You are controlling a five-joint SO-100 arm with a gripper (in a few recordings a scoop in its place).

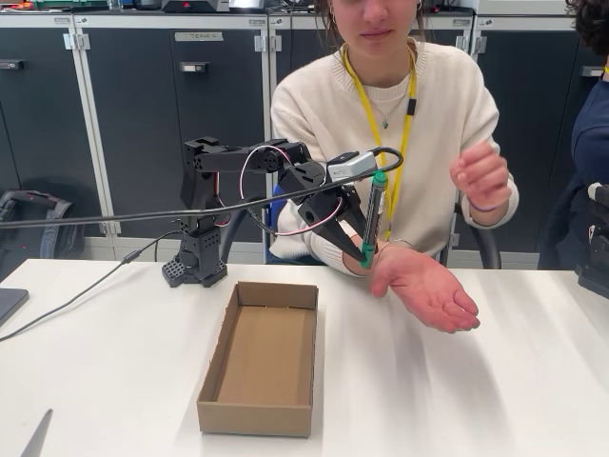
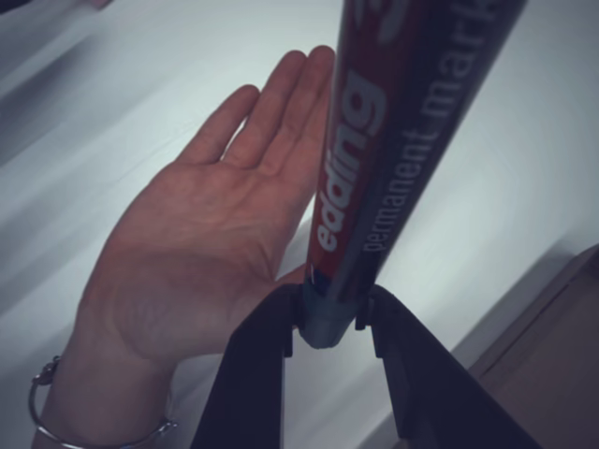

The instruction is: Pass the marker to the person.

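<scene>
While the gripper (image 2: 328, 313) pinches the marker (image 2: 393, 140), printed "edding" and "permanent marker", at centre frame, the person (image 1: 381, 105) holds an open hand (image 2: 201, 243) just beside it.

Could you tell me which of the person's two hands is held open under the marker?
The lower hand, palm up beside the marker; her other hand is raised.

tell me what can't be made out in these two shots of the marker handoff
- Marker upper end: cut off by the top edge in the wrist view.
- Person's open hand: whether the marker touches it cannot be told in either view.
- Cardboard box: cut by the frame edge in the wrist view.
</scene>
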